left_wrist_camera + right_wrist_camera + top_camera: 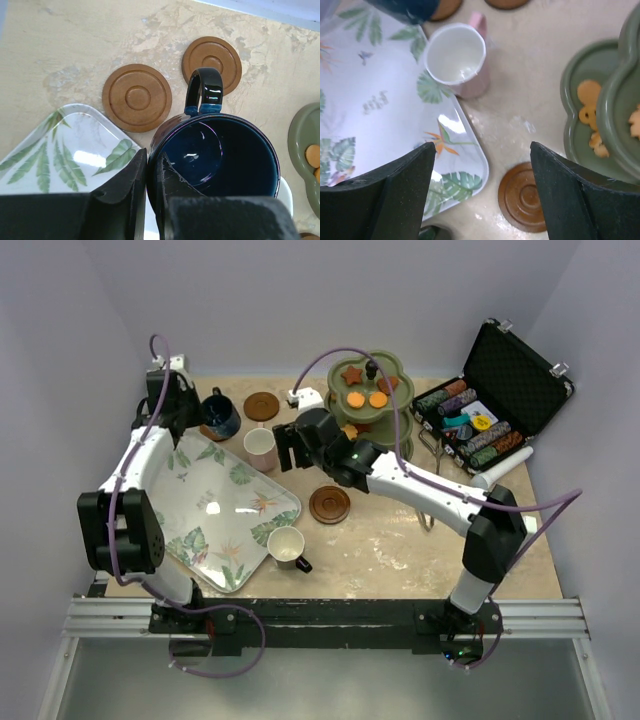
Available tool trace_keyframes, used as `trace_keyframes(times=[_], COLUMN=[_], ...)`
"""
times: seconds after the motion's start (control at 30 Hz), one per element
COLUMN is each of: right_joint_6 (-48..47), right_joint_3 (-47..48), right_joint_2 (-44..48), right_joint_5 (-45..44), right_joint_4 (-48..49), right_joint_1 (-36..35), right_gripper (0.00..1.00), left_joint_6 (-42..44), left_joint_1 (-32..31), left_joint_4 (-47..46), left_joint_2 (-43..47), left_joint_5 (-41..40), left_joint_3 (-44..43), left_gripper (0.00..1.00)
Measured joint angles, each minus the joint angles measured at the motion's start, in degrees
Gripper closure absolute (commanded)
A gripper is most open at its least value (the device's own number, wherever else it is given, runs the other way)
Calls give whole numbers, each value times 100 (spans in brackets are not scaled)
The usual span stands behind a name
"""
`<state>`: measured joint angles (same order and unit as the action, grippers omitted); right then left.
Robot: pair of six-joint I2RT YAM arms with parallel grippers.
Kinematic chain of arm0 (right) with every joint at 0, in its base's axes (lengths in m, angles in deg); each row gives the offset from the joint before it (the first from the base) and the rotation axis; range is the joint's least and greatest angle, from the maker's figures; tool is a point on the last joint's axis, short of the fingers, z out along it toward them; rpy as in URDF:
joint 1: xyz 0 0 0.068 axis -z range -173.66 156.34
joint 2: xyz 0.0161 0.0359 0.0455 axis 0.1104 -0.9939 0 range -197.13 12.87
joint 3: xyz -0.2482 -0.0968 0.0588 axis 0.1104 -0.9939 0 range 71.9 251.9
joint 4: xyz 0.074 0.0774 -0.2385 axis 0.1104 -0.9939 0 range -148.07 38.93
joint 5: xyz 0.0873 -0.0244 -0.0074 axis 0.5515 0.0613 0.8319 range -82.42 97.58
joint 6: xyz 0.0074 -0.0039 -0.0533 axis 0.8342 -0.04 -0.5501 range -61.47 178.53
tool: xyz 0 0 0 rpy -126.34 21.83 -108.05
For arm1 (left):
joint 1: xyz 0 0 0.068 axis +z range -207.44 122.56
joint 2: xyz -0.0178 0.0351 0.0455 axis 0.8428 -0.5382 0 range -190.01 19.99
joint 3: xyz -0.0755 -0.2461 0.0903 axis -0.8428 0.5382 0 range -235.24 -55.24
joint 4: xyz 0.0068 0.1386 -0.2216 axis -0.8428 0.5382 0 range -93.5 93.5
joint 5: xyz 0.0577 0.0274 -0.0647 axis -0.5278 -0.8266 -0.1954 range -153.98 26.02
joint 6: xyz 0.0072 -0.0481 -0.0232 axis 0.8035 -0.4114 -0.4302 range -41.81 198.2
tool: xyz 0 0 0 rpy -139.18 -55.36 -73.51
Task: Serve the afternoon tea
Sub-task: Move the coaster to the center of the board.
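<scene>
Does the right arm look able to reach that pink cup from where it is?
Probably yes. The right gripper hangs open close by the pink cup, with nothing between them.

White arm links, black joints, purple cables

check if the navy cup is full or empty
Empty: the left wrist view looks into the navy cup and shows only its bare glossy bottom.

Marbled beige table carries a leaf-print tray; right of the tray stand a pink cup, a saucer, a green stand and an open case
</scene>
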<state>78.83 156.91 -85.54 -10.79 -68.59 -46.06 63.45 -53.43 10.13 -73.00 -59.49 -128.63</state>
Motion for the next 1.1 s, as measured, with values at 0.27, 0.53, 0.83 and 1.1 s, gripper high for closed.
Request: trace_keyframes(times=[0.27,0.53,0.83,1.1], right_joint_6=[-457,-782,-1281,-1473], right_joint_3=[883,782,192,-1143], right_joint_2=[278,1561,2350,2358], right_joint_5=[428,859,1427,2131], right_joint_4=[-114,-160,-59,376], right_joint_1=[299,1329,1390,1362], right_gripper=[16,12,18,22], left_joint_6=[632,1115,2374,2844], left_joint_1=[-772,-1598,-2702,-3112], left_joint_4=[433,643,1027,1309], left_joint_2=[527,1019,1040,1001], left_joint_5=[-350,468,1250,1399], left_joint_3=[-673,-752,-468,-181], left_gripper=[100,100,100,100])
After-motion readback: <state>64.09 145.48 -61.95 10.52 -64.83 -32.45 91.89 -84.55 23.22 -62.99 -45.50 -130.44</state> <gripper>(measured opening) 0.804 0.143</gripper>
